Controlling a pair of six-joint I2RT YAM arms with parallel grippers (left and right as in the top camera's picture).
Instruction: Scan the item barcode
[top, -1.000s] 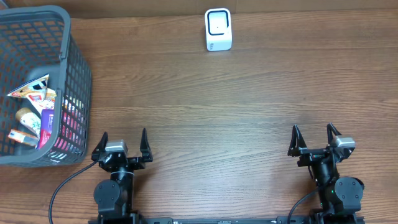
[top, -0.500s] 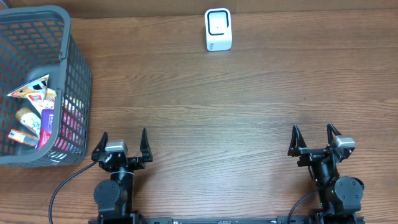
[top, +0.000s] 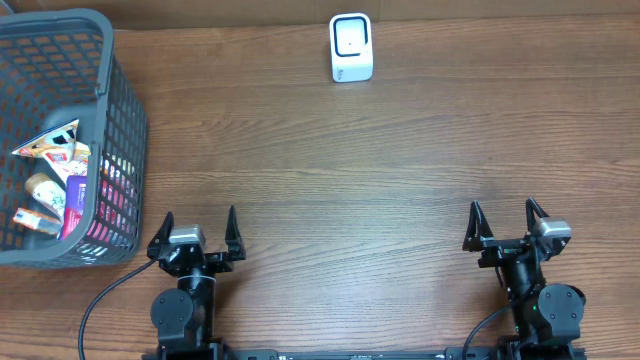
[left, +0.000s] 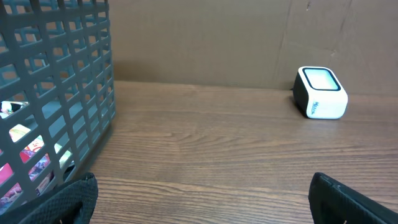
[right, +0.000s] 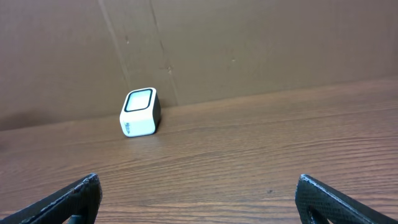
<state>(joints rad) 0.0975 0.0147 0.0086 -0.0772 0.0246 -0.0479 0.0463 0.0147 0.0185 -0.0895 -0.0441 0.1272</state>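
Note:
Several packaged items (top: 55, 180) lie inside a dark grey mesh basket (top: 110, 120) at the table's left edge; through its wall the left wrist view shows some of them (left: 25, 162). A small white scanner with a pale, dark-rimmed window (top: 351, 47) stands at the far middle of the table, also visible as the scanner (left: 319, 92) and the scanner (right: 140, 112) in the wrist views. My left gripper (top: 198, 225) is open near the front edge, right of the basket. My right gripper (top: 508, 220) is open at the front right. Neither holds anything.
A brown cardboard wall (right: 249, 43) runs along the back of the wooden table (top: 330, 170). The basket's tall wall (left: 56, 93) stands close to the left of my left gripper.

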